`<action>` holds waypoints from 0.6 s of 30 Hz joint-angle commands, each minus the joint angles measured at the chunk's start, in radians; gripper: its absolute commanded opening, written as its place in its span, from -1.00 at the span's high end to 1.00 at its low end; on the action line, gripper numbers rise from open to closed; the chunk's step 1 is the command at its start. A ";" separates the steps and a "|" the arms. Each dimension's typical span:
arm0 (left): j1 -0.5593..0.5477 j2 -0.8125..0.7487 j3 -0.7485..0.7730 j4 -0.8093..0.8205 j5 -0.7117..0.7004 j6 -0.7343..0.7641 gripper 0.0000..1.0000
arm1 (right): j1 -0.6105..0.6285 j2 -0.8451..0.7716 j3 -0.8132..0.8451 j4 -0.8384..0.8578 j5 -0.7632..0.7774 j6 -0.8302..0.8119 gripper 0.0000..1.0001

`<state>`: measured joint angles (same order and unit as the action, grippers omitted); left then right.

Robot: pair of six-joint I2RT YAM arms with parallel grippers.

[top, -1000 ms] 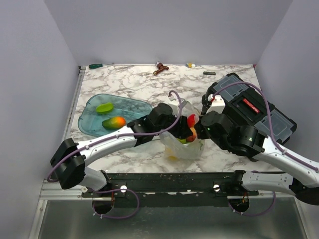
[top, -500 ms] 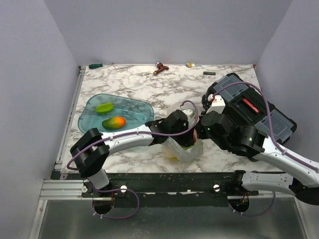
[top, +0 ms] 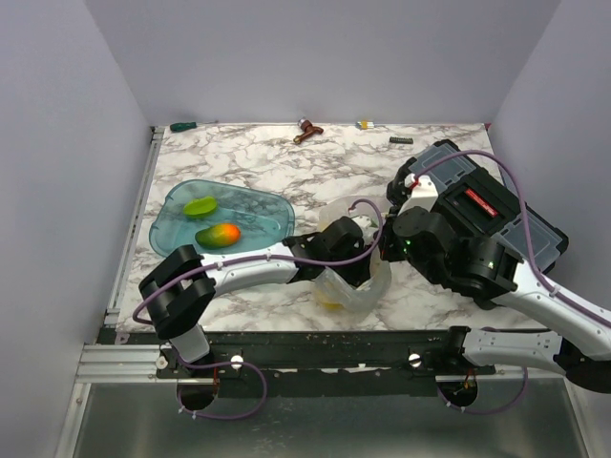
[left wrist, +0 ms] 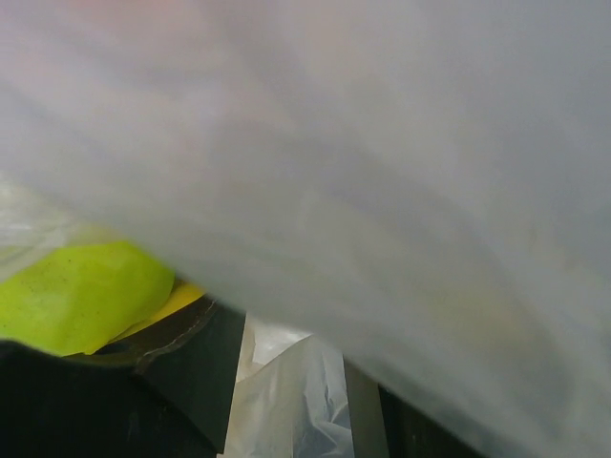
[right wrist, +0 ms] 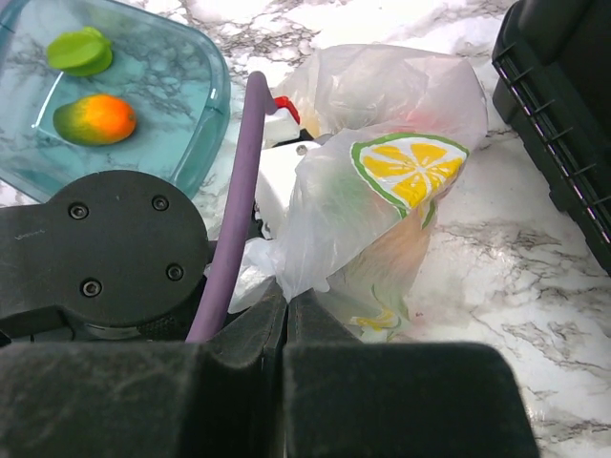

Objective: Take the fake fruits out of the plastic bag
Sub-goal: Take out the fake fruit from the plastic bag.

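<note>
The plastic bag (top: 351, 282) stands crumpled at the table's front middle; in the right wrist view (right wrist: 382, 181) it shows a lemon-slice print. My right gripper (right wrist: 287, 296) is shut on the bag's upper edge and holds it up; in the top view it (top: 385, 250) is at the bag's right side. My left gripper (left wrist: 291, 382) is pushed inside the bag, its jaws apart with only plastic film between them. A yellow-green fake fruit (left wrist: 76, 296) lies just left of it. A green fruit (top: 200, 205) and an orange-green fruit (top: 217, 234) lie in the teal tray (top: 270, 203).
A black toolbox (top: 482, 205) stands right of the bag, close behind my right arm. Small items lie along the table's far edge: a brown piece (top: 307, 131), a green one (top: 182, 126) and a dark one (top: 400, 140). The left wrist (right wrist: 105, 248) fills the right wrist view's left.
My left gripper has gone down into the bag's mouth, covering the red and orange fruits seen there before. My right gripper kept its hold.
</note>
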<state>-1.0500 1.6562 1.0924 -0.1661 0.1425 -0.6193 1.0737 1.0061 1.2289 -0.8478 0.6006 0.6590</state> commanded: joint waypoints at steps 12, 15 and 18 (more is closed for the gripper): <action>-0.009 -0.038 -0.012 -0.021 -0.019 0.038 0.20 | 0.000 -0.003 0.073 -0.006 0.007 -0.014 0.99; -0.011 -0.014 -0.001 -0.013 -0.019 0.036 0.22 | 0.002 -0.004 0.073 -0.007 0.002 -0.014 0.99; -0.018 0.012 0.020 -0.024 -0.026 0.038 0.22 | 0.001 -0.009 0.067 -0.006 0.000 -0.012 0.99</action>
<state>-1.0519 1.6264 1.0695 -0.1677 0.1417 -0.6018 1.0737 1.0096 1.2709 -0.8619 0.6003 0.6533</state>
